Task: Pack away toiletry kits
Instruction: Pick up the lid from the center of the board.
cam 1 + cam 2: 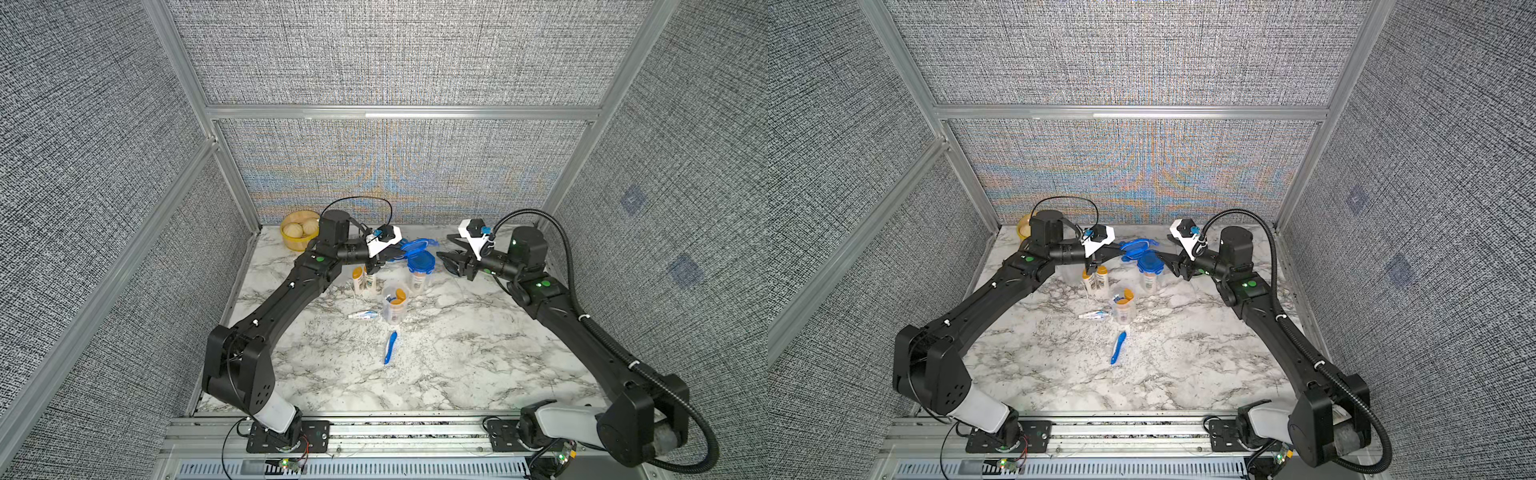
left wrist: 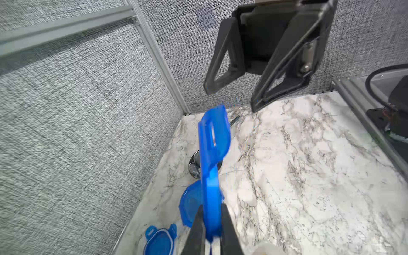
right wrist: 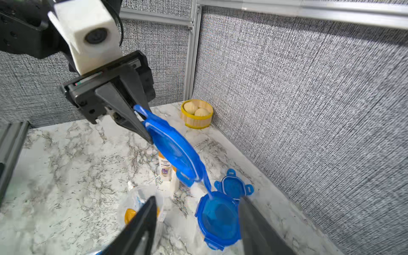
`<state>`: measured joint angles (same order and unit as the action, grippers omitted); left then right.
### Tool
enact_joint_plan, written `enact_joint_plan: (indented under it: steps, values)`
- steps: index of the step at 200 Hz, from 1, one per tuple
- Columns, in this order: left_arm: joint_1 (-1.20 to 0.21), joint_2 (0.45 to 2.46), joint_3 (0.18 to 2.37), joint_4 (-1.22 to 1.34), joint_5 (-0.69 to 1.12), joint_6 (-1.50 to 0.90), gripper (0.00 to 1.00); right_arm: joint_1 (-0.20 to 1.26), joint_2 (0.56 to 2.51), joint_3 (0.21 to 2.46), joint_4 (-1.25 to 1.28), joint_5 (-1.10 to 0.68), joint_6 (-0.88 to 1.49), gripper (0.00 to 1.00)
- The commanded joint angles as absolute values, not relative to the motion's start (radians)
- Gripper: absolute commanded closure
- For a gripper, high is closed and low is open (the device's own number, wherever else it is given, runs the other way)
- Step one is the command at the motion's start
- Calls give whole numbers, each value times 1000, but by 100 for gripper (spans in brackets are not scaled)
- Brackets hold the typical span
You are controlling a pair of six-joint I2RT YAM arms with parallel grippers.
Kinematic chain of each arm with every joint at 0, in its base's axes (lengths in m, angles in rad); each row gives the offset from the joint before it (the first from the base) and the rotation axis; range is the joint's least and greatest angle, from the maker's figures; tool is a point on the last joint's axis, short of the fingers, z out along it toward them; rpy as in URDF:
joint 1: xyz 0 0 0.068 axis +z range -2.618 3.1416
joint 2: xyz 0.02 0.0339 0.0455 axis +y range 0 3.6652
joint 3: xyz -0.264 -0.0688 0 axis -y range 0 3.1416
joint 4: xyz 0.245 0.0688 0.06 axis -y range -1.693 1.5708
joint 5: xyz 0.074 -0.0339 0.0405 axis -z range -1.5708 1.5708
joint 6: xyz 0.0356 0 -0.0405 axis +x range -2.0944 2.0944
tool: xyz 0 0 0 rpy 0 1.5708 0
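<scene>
Right wrist: left gripper (image 3: 147, 132) clamped on blue lid (image 3: 176, 154), raised near lidded cup (image 3: 218, 220). Left wrist: right gripper (image 2: 231, 99) whole, jaws apart.

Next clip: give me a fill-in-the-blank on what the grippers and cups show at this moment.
The left gripper is shut on a blue ____.
The right gripper stands ____, gripping nothing.
The bottle in the lidless cup has an ____ cap.
Missing: lid; open; orange.
</scene>
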<state>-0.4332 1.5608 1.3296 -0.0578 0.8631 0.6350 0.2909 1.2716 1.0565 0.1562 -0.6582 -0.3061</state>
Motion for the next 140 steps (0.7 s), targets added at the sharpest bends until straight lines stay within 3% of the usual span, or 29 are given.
enact_joint_plan:
  steps: [1, 50, 94, 109, 140]
  values:
    - [-425, 1530, 1327, -108, 851, 815, 100, 299, 1252, 1022, 247, -636, -479, 32]
    - [-408, 1502, 1277, -90, 821, 967, 100, 319, 1255, 947, 178, -672, -960, 30]
    - [-428, 1462, 1170, 76, 664, 945, 100, 319, 1287, 970, 156, -694, -972, 37]
    - [-445, 1437, 1111, 173, 602, 928, 100, 323, 1280, 955, 224, -694, -776, 37]
    - [-501, 1413, 997, 408, 371, 944, 100, 358, 1271, 986, 333, -586, 62, 43]
